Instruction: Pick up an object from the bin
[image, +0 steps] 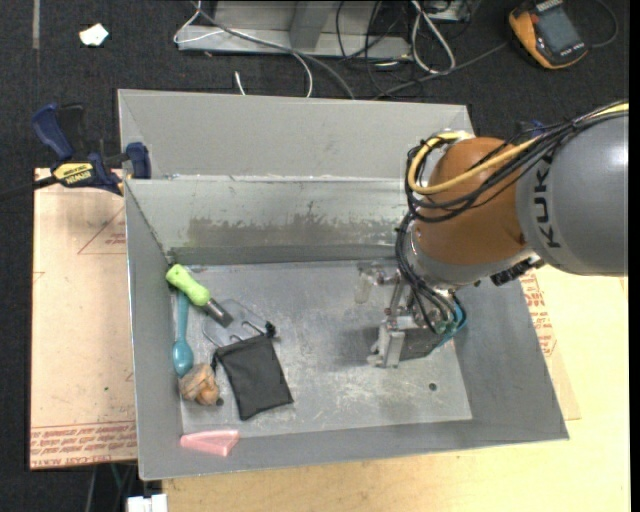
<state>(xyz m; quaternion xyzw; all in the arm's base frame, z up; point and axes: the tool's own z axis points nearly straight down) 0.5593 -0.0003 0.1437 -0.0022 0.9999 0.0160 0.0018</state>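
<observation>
**Robot gripper low over bare floor on the right of a grey metal bin; loose things lie on the left**

Camera view, looking down from above and a little to one side: a grey metal bin (300, 215) with sloping walls and a flat, scuffed floor. A large grey arm (590, 200) comes in from the right, with an orange cover (470, 200) at its wrist and looped cables (430, 165) over it. The gripper (397, 345) points down at the floor right of the bin's middle, over bare metal. Whether it is spread or closed cannot be told, and nothing can be seen held in it.

All the things that could be picked lie well apart from the gripper, along the left side of the floor. Nearest the back is a green-handled tool (188, 284), lying at a slant. A teal spoon (182, 340) lies just beside it, bowl toward the front. In front of these are a black pouch (254, 375) and, touching its left edge, a small tan lump (203, 385). A pink piece (210, 439) lies at the front left, on the sloping wall.
</observation>
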